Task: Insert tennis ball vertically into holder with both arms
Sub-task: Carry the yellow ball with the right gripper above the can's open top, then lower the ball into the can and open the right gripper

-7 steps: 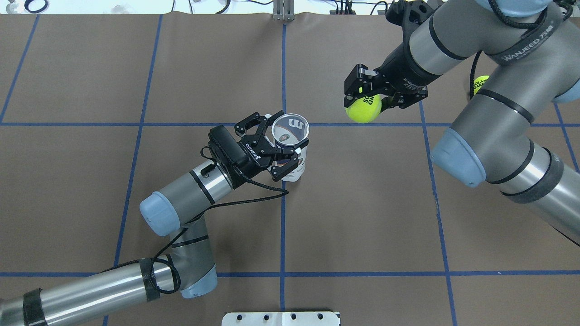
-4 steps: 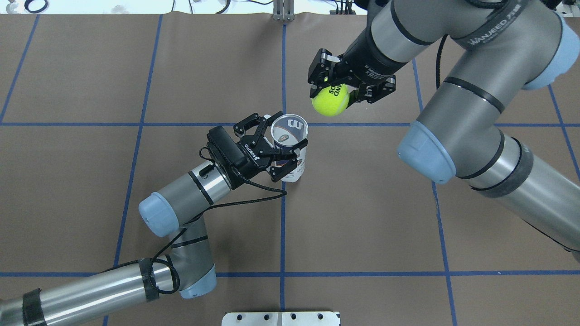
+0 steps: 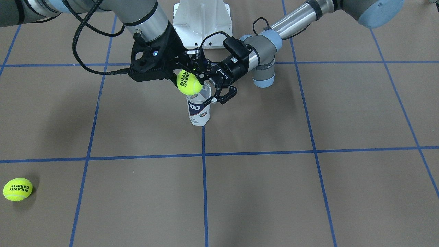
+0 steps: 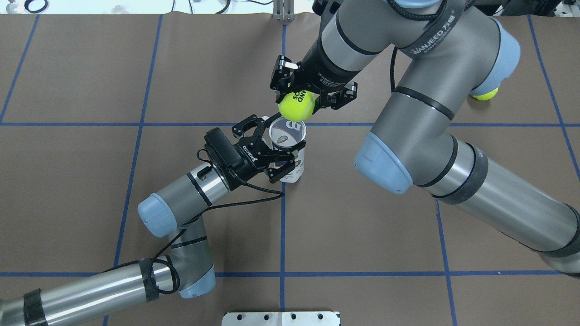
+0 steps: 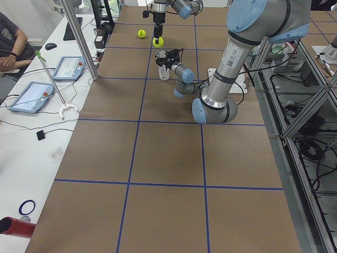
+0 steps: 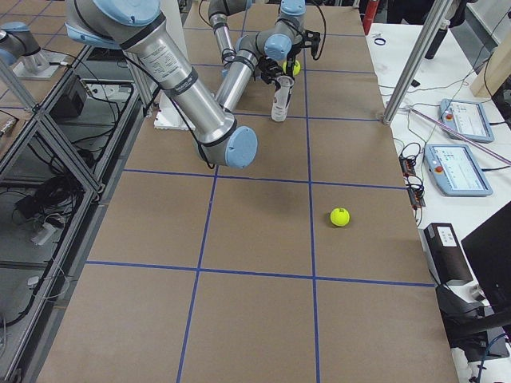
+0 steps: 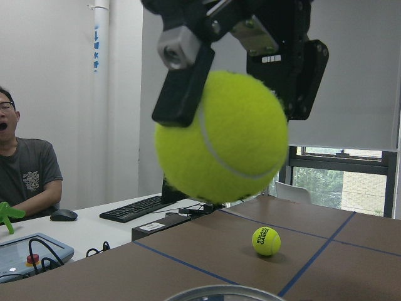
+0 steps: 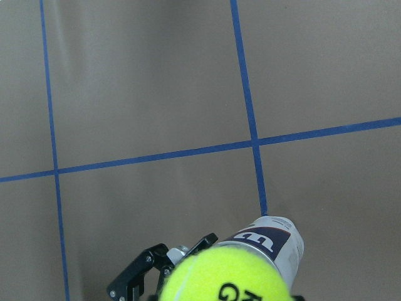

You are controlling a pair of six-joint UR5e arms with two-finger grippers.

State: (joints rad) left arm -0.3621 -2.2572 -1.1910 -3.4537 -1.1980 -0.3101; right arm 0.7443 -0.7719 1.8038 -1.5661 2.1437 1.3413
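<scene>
The holder (image 4: 290,156), a clear can with a navy "W" label, stands upright with its mouth open; it also shows in the front view (image 3: 199,112). My left gripper (image 4: 280,144) is around the holder's upper part from the side. My right gripper (image 4: 309,96) is shut on a yellow tennis ball (image 4: 297,105) and holds it in the air just above and beyond the far rim of the holder's mouth. In the left wrist view the ball (image 7: 222,135) hangs over the holder's rim (image 7: 219,293). In the right wrist view the ball (image 8: 225,279) is in front of the holder (image 8: 272,241), covering its top.
A second tennis ball (image 3: 18,189) lies on the brown table far to the robot's right, also in the overhead view (image 4: 485,94). A white mounting plate (image 4: 281,318) sits at the robot's base. Operators' desks with tablets (image 5: 29,95) line the far table edge.
My right arm has swung left with the tennis ball, from right of the centre line to just beyond the holder's mouth. My left gripper and the holder have barely shifted.
</scene>
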